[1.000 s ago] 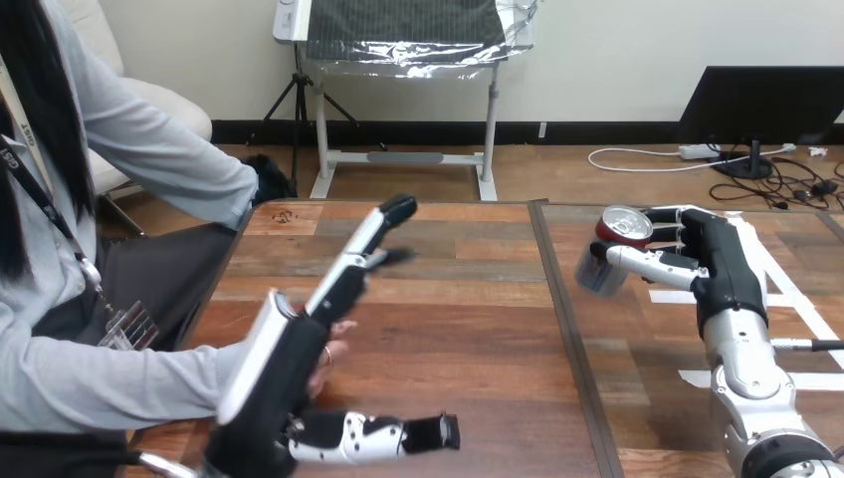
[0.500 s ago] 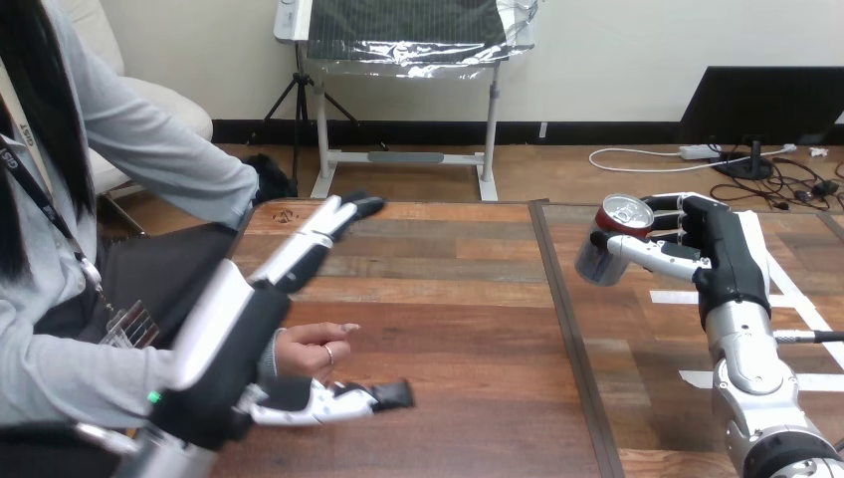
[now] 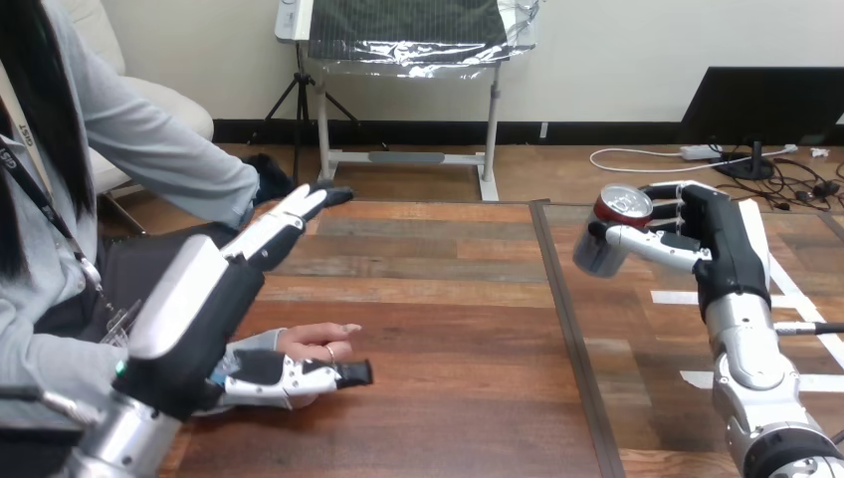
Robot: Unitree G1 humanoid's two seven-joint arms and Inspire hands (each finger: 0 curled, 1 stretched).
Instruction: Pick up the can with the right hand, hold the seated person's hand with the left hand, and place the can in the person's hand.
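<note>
My right hand [image 3: 725, 247] is shut on the can [image 3: 607, 235], a silver can with a red top, and holds it tilted in the air over the right table. The person's hand [image 3: 316, 342] rests on the wood near the table's left edge, fingers pointing right. My left hand [image 3: 204, 304] is open and stands over the person's wrist, its straight fingers [image 3: 289, 214] reaching toward the far left corner. Its thumb [image 3: 299, 374] lies stretched out along the near side of the person's hand, touching or very close to it. No finger curls round the person's hand.
A dark seam [image 3: 563, 319] separates the left tabletop from the right one. White tape strips [image 3: 796, 299] mark the right tabletop beside my right forearm. The person's grey sleeve [image 3: 169, 159] hangs beyond the table's far left corner.
My left hand has swung left and back, from over the person's hand to over the wrist, thumb now beside their fingers. The right hand has raised the can slightly.
</note>
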